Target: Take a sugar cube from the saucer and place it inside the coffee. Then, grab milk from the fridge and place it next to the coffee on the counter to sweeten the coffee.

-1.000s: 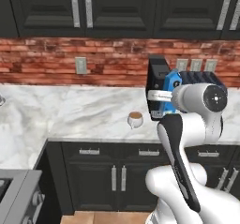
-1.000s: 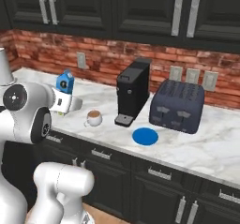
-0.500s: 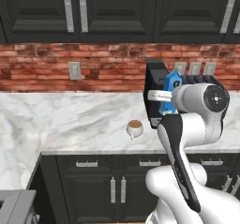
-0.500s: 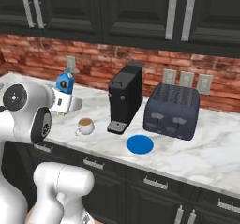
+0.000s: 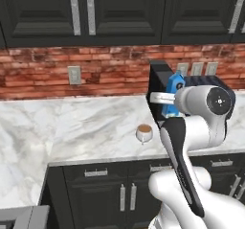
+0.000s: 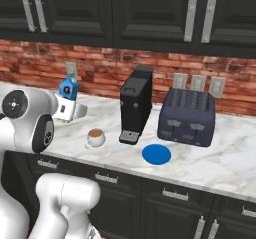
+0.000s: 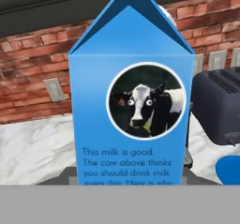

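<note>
My gripper (image 5: pixel 166 98) (image 6: pixel 67 102) is shut on the milk (image 5: pixel 174 94) (image 6: pixel 68 88), a small blue gabled carton held upright in the air above the counter (image 5: pixel 72 127) (image 6: pixel 230 163). Its cow label looms close in the hand view, milk (image 7: pixel 131 101). The coffee (image 5: pixel 144 132) (image 6: pixel 95 137), a white cup of brown liquid, stands on the marble below and beyond the carton. The blue saucer (image 6: pixel 156 154) (image 7: pixel 229 169) lies to the cup's right. The sugar cube and the fridge are out of view.
A black coffee machine (image 6: pixel 136 104) (image 5: pixel 155 89) stands behind the cup, with a dark toaster (image 6: pixel 187 116) (image 7: pixel 218 106) to its right. Brick backsplash with outlets and black upper cabinets rise behind. Bare marble stretches left of the cup.
The base has driven, so both base views have shifted and the counter looks nearer. The gripper keeps the milk in the same hold.
</note>
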{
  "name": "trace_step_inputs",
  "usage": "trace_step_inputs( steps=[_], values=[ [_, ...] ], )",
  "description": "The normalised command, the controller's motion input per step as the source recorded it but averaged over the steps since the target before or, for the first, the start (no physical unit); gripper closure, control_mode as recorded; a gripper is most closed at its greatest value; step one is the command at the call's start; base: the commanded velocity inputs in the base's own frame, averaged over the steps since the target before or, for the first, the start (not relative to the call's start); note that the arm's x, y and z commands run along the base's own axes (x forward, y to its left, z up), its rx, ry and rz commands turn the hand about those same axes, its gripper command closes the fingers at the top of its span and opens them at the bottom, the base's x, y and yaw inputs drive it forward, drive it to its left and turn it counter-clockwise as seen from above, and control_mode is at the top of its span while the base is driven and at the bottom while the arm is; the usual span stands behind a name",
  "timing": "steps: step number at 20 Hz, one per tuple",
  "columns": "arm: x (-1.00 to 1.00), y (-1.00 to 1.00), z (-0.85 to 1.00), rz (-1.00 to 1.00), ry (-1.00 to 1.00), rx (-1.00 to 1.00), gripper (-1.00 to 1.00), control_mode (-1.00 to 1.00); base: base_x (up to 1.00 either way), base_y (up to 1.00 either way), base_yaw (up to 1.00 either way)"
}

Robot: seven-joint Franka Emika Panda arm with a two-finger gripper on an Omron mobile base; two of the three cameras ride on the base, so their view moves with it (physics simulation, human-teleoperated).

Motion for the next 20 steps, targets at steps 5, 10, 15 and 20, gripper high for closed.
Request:
trace_step_inputs(
  steps=[5, 10, 15, 20],
  values=[
    [0.0, 0.0, 0.0, 0.0, 0.0, 0.0, 1.0, 1.0, 0.25, 0.19, -0.26],
    [0.0, 0.07, 0.0, -0.07, -0.01, -0.06, 1.0, -1.0, 0.05, 0.04, -0.09],
    [0.0, 0.13, -0.02, -0.02, 0.0, -0.04, 1.0, -1.0, 0.0, 0.0, 0.0],
    [0.17, 0.43, -0.08, 0.0, 0.01, -0.03, 1.0, -1.0, 0.0, 0.0, 0.0]
  ],
)
